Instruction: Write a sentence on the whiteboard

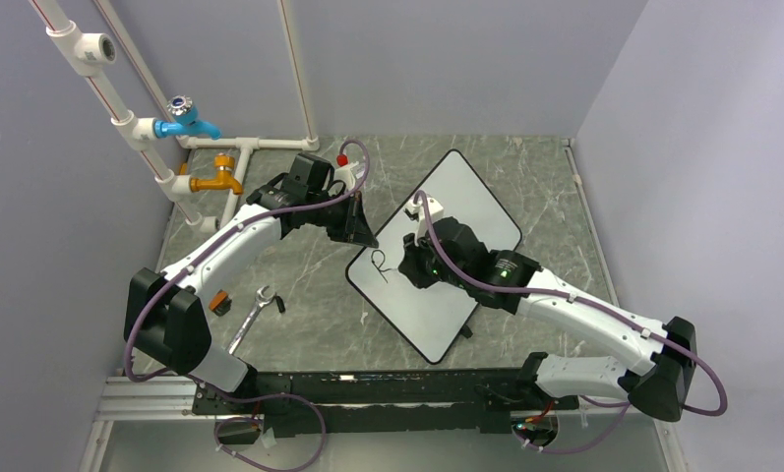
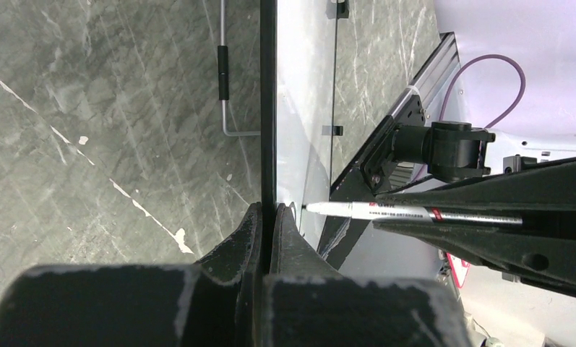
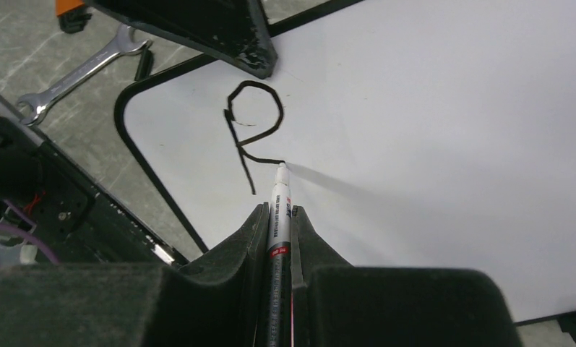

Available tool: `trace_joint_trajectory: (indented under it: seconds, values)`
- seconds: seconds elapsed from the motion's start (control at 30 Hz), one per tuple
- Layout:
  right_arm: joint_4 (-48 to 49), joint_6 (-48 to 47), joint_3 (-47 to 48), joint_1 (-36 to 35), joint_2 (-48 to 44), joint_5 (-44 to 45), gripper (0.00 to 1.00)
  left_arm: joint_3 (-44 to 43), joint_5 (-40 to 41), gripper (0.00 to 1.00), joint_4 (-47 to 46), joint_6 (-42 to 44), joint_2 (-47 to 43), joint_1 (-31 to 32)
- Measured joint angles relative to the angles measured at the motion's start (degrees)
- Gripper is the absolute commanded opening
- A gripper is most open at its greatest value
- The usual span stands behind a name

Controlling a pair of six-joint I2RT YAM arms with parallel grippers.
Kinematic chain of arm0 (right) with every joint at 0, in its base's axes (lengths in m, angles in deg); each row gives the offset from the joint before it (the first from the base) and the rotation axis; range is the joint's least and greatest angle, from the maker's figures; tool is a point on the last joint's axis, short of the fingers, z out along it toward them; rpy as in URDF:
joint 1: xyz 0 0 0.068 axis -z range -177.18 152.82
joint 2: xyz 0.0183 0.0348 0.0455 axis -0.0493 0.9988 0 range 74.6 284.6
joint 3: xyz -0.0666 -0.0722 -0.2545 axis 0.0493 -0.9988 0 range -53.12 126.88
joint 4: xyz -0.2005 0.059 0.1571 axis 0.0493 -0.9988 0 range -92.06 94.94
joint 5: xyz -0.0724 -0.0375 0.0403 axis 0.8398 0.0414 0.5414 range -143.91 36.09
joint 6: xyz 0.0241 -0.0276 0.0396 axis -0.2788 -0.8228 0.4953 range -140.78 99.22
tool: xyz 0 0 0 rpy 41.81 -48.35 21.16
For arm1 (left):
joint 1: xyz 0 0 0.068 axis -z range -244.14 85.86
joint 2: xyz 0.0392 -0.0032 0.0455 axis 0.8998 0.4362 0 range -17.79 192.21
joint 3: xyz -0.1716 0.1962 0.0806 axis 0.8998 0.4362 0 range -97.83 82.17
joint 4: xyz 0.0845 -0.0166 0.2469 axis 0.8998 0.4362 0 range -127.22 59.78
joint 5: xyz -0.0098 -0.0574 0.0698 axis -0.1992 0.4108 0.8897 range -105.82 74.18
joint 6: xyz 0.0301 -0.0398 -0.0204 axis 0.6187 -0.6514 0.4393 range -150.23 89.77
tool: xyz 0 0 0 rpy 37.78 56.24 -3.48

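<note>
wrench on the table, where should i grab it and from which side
Take the wrench mid-shank, from straight above, fingers across its narrow width. It lies flat on the table, so no side gives purchase, and both heads are wider than the shank.

The top view looks steeply down from behind. Both wrist views sit close, sharing an edge of the whiteboard [image 3: 429,130].
</note>
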State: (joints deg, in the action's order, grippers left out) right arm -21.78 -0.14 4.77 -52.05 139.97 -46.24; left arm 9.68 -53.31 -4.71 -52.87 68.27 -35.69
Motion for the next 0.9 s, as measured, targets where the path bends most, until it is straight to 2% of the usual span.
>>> trace_joint_trajectory:
  seconds: [0.47,0.77,0.9]
  values:
    - [-7.32,0.79,1.29,0.46,-4.11,6.21,0.0,-1.2,0.33,0.0,0.92,0.07,0.0,0.59]
    - [-7.5,-0.74,4.55,0.48,-6.88,7.06,0.0,-4.46,2.08,0.0,4.2,0.2,0.28,1.44]
    - [-7.54,-1.49,4.55,0.48,-7.8,6.93,0.0,-3.93,2.82,0.07,4.2,-0.46,0.28,1.44]
